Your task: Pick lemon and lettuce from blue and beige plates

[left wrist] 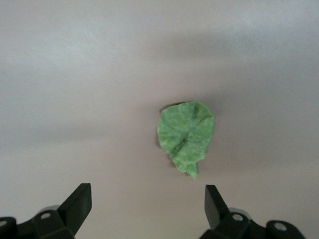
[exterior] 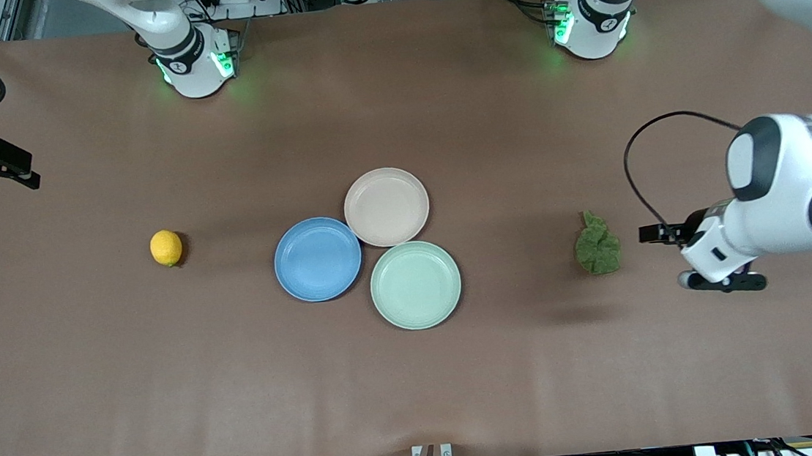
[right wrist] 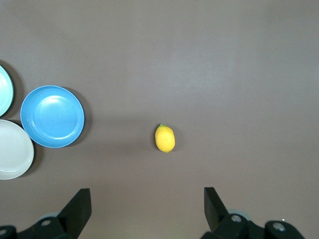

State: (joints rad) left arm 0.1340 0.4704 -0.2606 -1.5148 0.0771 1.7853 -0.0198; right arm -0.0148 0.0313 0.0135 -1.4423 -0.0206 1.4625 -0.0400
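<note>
The lemon (exterior: 166,247) lies on the bare table toward the right arm's end, apart from the plates; it also shows in the right wrist view (right wrist: 165,138). The lettuce (exterior: 596,245) lies flat on the table toward the left arm's end, seen too in the left wrist view (left wrist: 186,134). The blue plate (exterior: 317,258) and the beige plate (exterior: 386,206) sit mid-table, both empty. My left gripper (exterior: 723,281) (left wrist: 148,209) is open and empty, up beside the lettuce. My right gripper (right wrist: 147,209) is open and empty, high over the table by the lemon.
A pale mint-green plate (exterior: 415,284), empty, touches the blue and beige plates on the side nearer the front camera. The blue plate (right wrist: 52,116) also shows in the right wrist view. Brown table cover all round.
</note>
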